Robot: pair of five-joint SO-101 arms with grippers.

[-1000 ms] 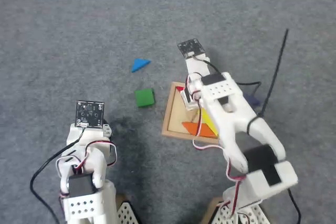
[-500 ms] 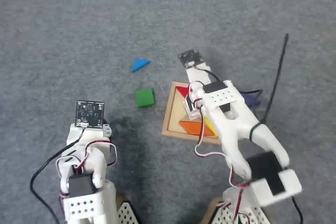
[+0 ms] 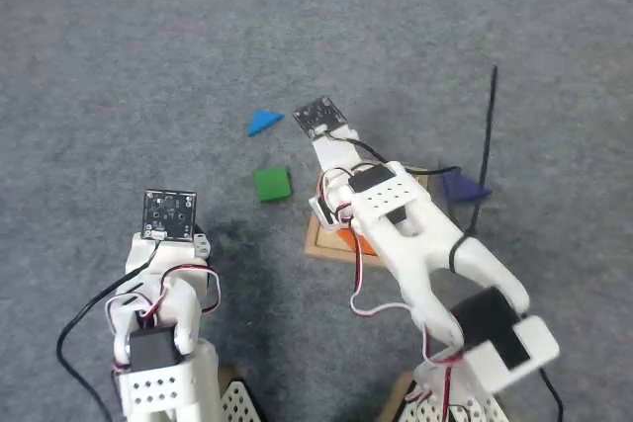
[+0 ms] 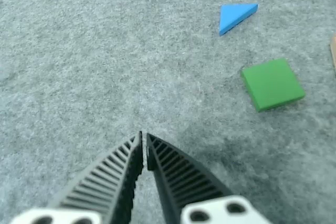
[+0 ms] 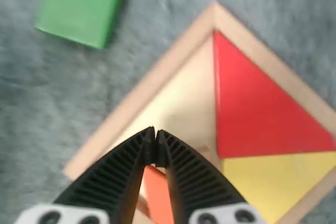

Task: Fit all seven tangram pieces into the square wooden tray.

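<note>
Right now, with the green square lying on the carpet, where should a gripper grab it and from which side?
Probably from straight above, pinching the green square across two opposite edges, wrist turned to match its skew. It lies flat, so only its thin sides offer grip, and it is apart from the blue triangle and the tray.

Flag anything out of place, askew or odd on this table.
Nothing damaged or spilled. Three pieces lie loose on the grey mat outside the wooden tray: the blue triangle, the green square and, across the tray, a dark purple piece. They belong in the tray.
</note>
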